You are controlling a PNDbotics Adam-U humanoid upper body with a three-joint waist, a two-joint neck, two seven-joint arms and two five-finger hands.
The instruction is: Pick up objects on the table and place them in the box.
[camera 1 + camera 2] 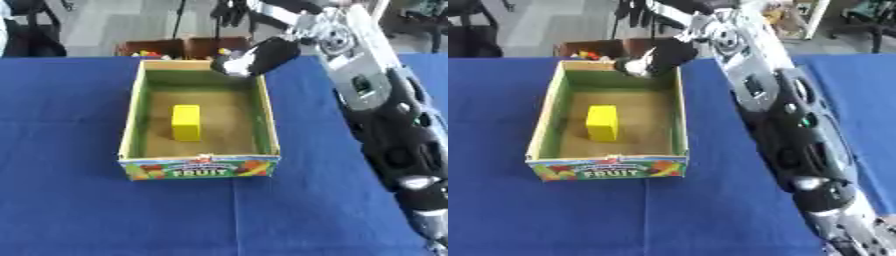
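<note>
Reaching in from the right edge of the frame, right hand (262, 55) over the far right corner of the box (136, 107), upper centre; fingers (229, 65) open, holding nothing. Lying inside the box at mid-frame on its brown floor, yellow block (185, 122). Spread beneath, blue table (70, 210)

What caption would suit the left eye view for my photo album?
Robot's right hand hovers over the far corner of a fruit box holding a yellow block, on a blue table.
</note>
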